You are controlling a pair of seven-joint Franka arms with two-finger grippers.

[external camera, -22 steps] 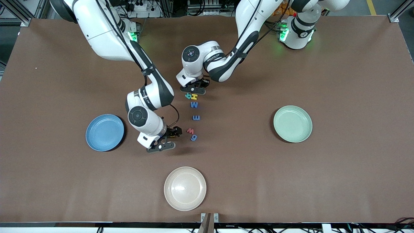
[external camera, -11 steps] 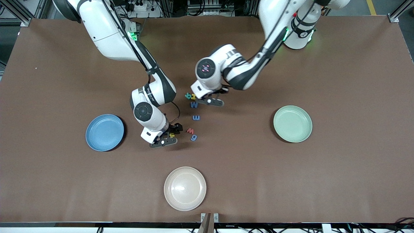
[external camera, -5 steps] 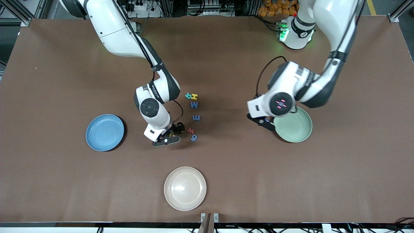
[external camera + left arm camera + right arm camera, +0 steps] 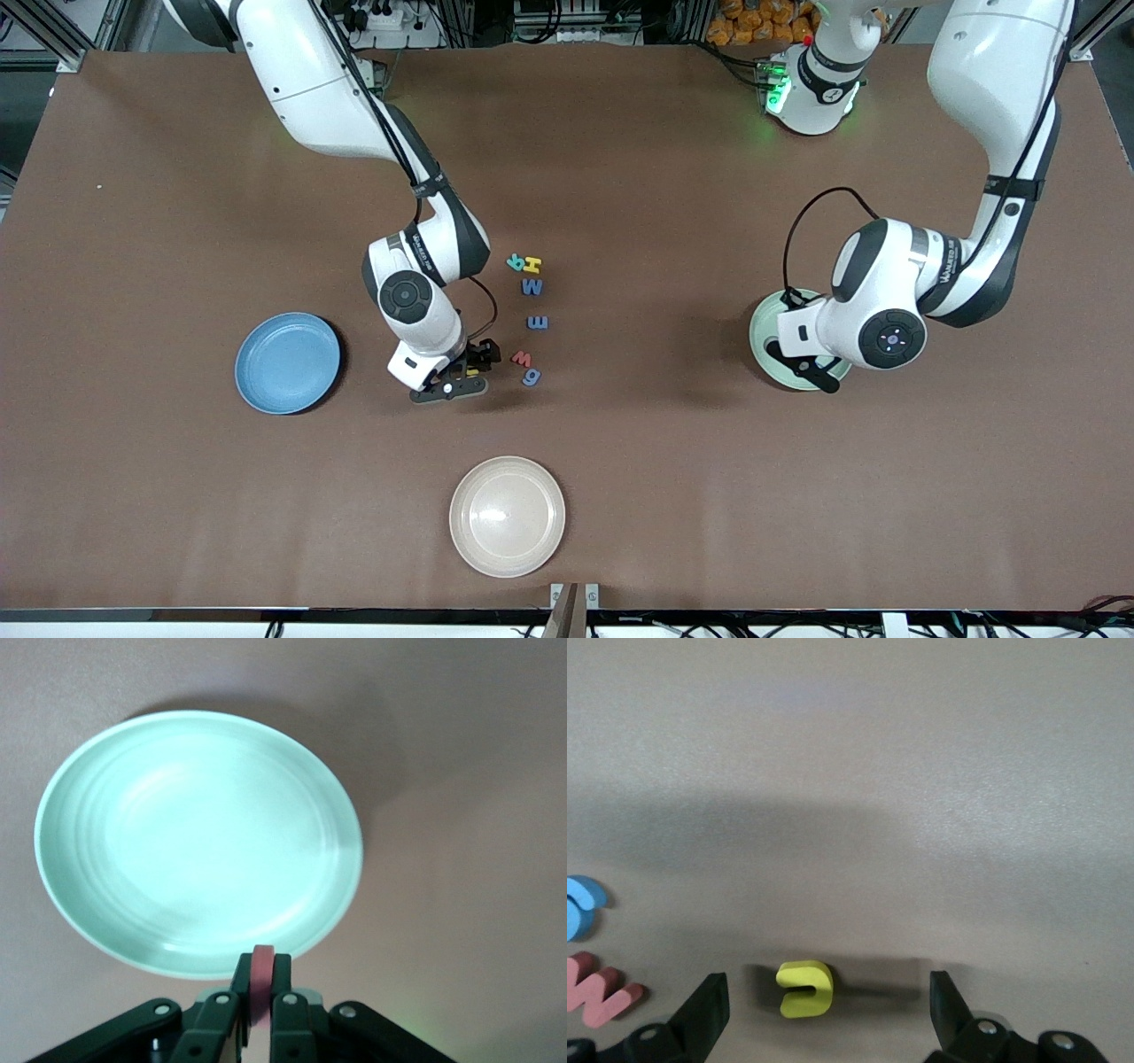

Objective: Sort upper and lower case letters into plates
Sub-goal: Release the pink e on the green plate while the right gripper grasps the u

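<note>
Left wrist view shows the left gripper (image 4: 257,1005) clamped on a red letter (image 4: 260,983) over the rim of the mint green plate (image 4: 89,780), whose bowl holds nothing. Over by the loose letters, the right gripper (image 4: 824,1010) hangs low with fingers spread either side of a yellow letter (image 4: 804,989) on the table, with a red W (image 4: 522,358) and a blue letter (image 4: 531,377) just beside it. More letters (image 4: 532,286) lie in a line farther from the front camera; the blue plate (image 4: 287,362) sits toward the right arm's end and a cream plate (image 4: 507,516) nearest that camera, neither obstructing.

Glossy white arm shells, black joint bands, looping black cables, green base lights.
</note>
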